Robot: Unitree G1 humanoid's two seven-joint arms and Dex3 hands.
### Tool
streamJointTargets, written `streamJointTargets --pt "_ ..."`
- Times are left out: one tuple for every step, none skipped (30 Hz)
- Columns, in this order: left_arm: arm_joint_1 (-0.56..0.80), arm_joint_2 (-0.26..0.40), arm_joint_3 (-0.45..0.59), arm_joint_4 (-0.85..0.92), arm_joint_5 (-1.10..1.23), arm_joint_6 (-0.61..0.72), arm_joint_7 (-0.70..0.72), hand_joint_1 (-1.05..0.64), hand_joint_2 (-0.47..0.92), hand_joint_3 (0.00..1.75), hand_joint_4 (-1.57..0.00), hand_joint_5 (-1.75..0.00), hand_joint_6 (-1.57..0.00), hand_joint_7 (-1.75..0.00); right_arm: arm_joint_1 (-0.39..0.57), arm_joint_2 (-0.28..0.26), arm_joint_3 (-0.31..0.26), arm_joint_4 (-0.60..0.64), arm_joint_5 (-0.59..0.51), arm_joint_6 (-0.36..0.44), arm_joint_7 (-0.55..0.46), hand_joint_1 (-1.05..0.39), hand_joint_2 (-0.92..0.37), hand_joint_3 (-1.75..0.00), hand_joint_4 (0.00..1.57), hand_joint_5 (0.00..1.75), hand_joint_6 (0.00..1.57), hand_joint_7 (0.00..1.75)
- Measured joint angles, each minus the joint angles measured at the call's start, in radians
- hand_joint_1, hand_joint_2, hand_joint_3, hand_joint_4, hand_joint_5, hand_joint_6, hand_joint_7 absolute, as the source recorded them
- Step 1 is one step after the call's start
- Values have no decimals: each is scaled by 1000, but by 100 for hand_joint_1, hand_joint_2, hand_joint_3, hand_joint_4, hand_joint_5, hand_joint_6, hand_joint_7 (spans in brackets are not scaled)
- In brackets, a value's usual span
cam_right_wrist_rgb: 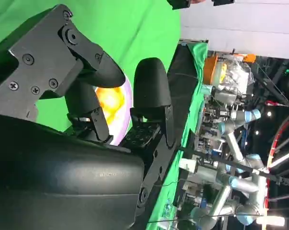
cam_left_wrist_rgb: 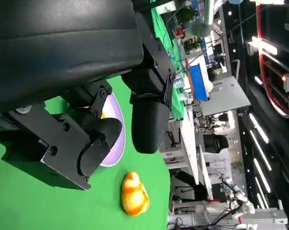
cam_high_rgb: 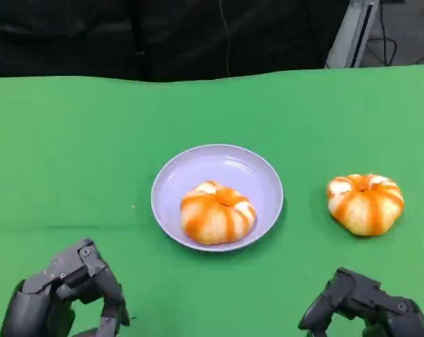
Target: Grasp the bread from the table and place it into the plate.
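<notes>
One bread (cam_high_rgb: 217, 213) lies in the plate (cam_high_rgb: 198, 166); both hands' fingers (cam_high_rgb: 107, 291) hold nothing.

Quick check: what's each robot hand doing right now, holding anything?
Left robot hand: closed, holding nothing.
Right robot hand: nearly closed, holding nothing.

Looks like a robotics lab or big test hall, not anyone's kitchen. The table (cam_high_rgb: 71, 140) is covered in flat green cloth like a staged test bench. Behind it in the wrist views there are more green-topped benches (cam_left_wrist_rgb: 175, 72) in a row, industrial robot arms (cam_right_wrist_rgb: 235, 143) with blue joints, cables, and long ceiling strip lights (cam_left_wrist_rgb: 264, 45) overhead.
</notes>
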Motion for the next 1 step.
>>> streamJointTargets --pt "-9 1 2 9 -3 8 -4 8 47 134 -83 -175 -70 -171 -3 1 0 0 -2 0 0 -7 -33 -135 70 163 77 135"
